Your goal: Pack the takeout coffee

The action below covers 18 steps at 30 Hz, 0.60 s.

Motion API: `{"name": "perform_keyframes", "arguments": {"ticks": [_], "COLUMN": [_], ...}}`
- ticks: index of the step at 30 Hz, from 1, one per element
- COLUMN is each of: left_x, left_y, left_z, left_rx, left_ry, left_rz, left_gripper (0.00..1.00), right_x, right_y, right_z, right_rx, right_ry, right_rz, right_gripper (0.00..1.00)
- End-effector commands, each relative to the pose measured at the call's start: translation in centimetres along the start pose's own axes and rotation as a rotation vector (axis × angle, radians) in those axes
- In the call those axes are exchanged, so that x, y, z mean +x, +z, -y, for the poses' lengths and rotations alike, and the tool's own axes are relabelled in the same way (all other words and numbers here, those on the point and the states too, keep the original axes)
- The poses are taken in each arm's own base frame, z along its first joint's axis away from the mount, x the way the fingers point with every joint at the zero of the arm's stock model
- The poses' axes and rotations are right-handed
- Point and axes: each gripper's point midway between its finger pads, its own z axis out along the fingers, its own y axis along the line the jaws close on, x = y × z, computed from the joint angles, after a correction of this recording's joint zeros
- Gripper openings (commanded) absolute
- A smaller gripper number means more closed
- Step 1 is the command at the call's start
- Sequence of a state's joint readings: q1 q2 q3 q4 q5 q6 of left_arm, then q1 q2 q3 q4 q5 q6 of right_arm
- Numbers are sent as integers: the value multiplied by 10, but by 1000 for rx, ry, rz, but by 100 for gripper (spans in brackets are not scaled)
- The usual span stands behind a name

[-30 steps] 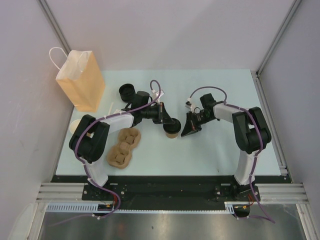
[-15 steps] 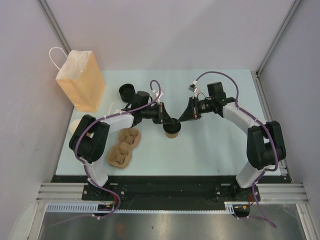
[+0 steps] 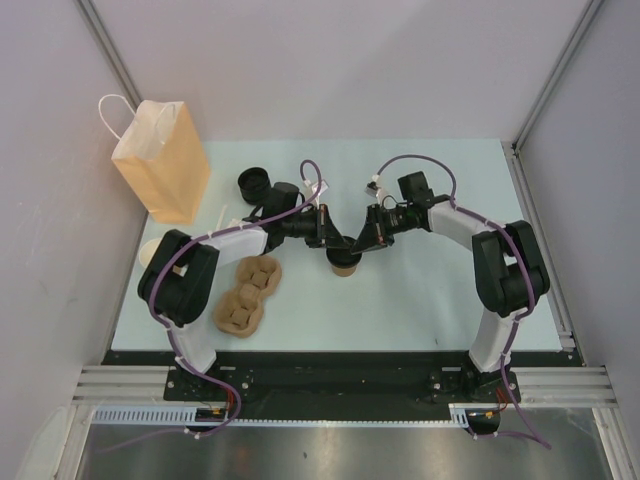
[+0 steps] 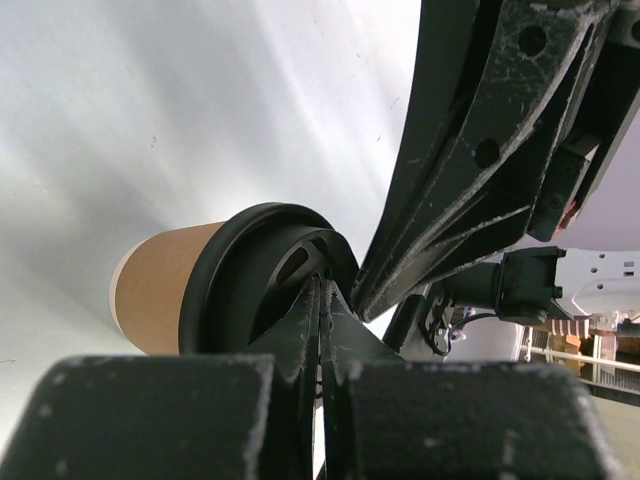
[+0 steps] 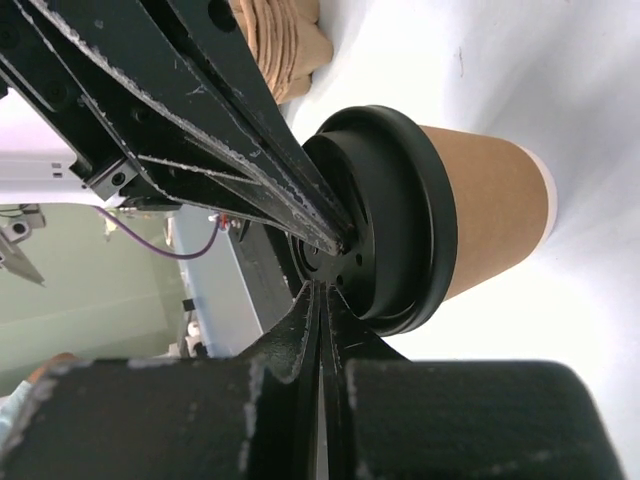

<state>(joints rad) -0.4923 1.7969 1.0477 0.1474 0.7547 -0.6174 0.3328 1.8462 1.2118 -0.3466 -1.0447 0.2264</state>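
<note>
The takeout coffee [image 3: 343, 264], a brown paper cup with a black lid, stands upright at mid-table. My left gripper [image 3: 343, 247] is shut, its tips resting on the lid's top from the left. My right gripper [image 3: 361, 246] is shut too, its tips on the lid from the right, close to the left tips. In the left wrist view the lid [image 4: 250, 285] and cup wall [image 4: 160, 290] sit just past my left gripper [image 4: 322, 292], with the right fingers [image 4: 470, 170] beside it. In the right wrist view the right gripper [image 5: 322, 292] touches the lid [image 5: 400, 220]; the left fingers [image 5: 200, 110] meet it.
A tan paper bag [image 3: 160, 160] stands at the far left. A stack of black lids [image 3: 254, 183] sits behind the left arm. A cardboard cup carrier [image 3: 248, 293] lies left of the cup. A lidless tan cup [image 3: 150, 252] sits at the table's left edge.
My right arm has risen and brought its shut gripper from beside the cup onto the lid. The left gripper and the cup have stayed put.
</note>
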Motion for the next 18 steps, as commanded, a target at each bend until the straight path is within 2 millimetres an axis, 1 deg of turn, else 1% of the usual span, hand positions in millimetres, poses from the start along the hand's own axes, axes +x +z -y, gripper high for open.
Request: {"name": "perform_keyframes", "arguments": {"ticks": [1,3,4,5,6,7,8,9,10,11,12,13,14,15,16,17,18], "left_x": [-5,-11,-17,-20,-25,-31,-34,-39,-39,-46,-49,-47,-48,-41,-38,-37,-31], "left_y": [-8,-14,-20,-24,-28,-37,-42,-48,-52,-62,-67,-71,-79,-83,-86,-92,-95], "left_z": [16,29,45,53,60,72,77,84,85,90,90,86,80,72,68,65,57], "left_rx": [16,51,90,106,119,136,144,151,137,117,103,79,44,13,-3,-21,-62], "left_ry": [56,75,110,126,142,170,183,213,216,243,285,288,338,345,379,479,504], "left_rz": [11,28,47,56,69,93,104,118,114,143,153,146,151,119,107,102,84], "left_gripper": [0,2,4,7,16,20,31,36,41,49,52,56,71,77,84,95,99], "right_x": [-14,-21,-25,-29,-33,-38,-40,-42,-45,-47,-47,-47,-48,-41,-38,-35,-27], "right_y": [-6,-10,-12,-15,-19,-23,-26,-30,-36,-41,-46,-52,-58,-60,-63,-66,-68], "right_z": [-3,-19,-28,-36,-48,-57,-63,-70,-80,-84,-86,-91,-89,-84,-80,-77,-70], "right_rx": [55,14,-3,-20,-44,-55,-65,-76,-78,-75,-68,-61,-30,-2,22,62,84], "right_ry": [-73,-99,-110,-127,-157,-177,-178,-191,-214,-225,-227,-243,-254,-266,-285,-299,-304], "right_rz": [23,36,46,57,71,87,96,107,125,136,143,154,169,152,148,147,119], "right_gripper": [0,0,0,1,4,6,8,13,16,20,31,36,48,52,56,64,65]}}
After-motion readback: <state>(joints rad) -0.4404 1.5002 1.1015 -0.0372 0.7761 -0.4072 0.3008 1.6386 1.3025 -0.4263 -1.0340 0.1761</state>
